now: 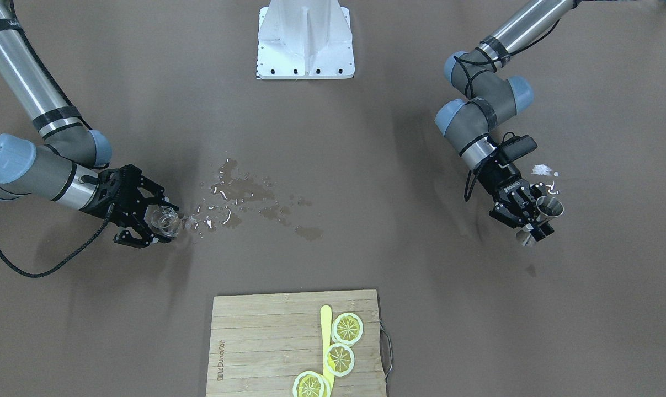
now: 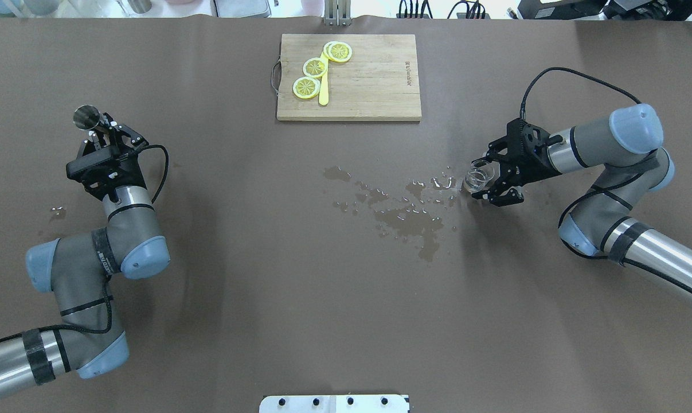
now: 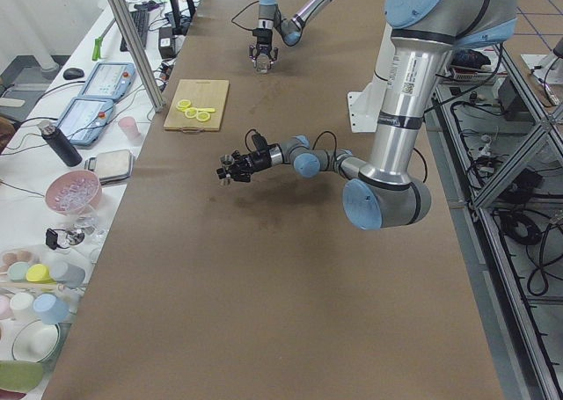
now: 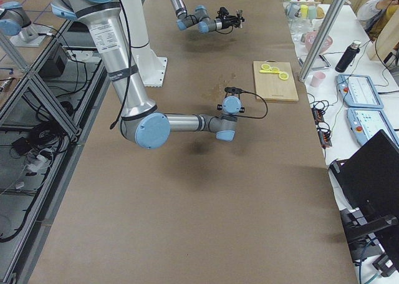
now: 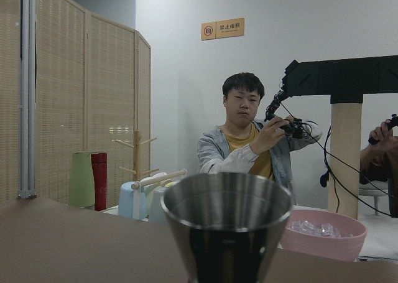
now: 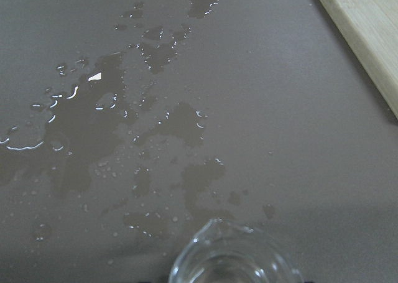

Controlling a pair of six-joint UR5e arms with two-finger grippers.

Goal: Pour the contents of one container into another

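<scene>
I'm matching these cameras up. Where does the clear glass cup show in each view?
Front-facing: glass cup at left, at the end of the spill.
Overhead: glass cup right of centre, beside the spill.
Exterior left: too small to make out.
Exterior right: hidden behind the near arm.
Left wrist: not in it.
Right wrist: glass cup at bottom edge, spill above.
Shared landmark: the spill.

Overhead and front-facing cameras look down from opposite sides — both share the puddle [image 2: 409, 219]; side cameras stand far.
</scene>
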